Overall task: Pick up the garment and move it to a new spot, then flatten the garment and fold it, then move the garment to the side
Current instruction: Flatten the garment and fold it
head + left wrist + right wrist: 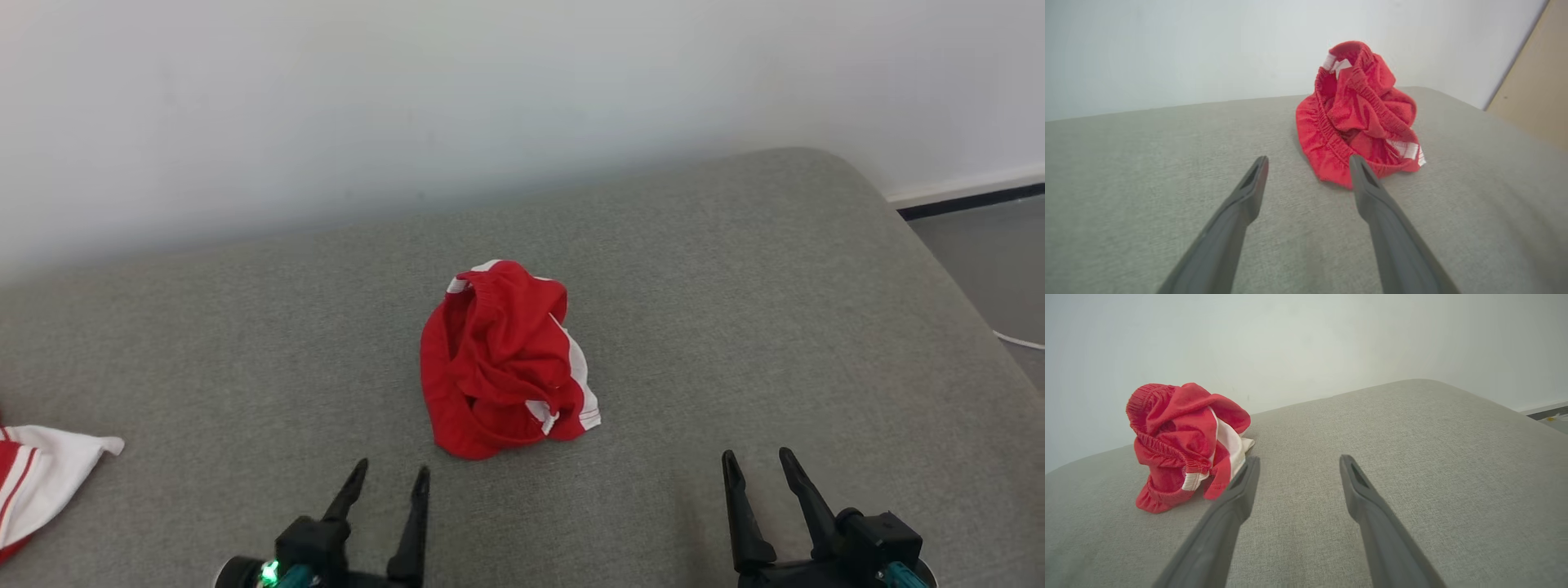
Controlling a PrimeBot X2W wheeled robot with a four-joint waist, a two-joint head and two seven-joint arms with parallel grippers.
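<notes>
Now, jaws apart and empty, go for the red garment (pixel 502 363) crumpled on the cushion (pixel 735 286) — one o'clock from your left gripper (pixel 390 468), eleven from your right gripper (pixel 757 454) — pinching the waistband (pixel 1331 134), not loose folds.

The right gripper (pixel 1299 458) has its two dark fingers spread wide and empty over a grey fabric cushion (pixel 1412 457). Crumpled red shorts (pixel 1175 433) with a white side stripe lie heaped on it, just beside the view's left finger.
</notes>
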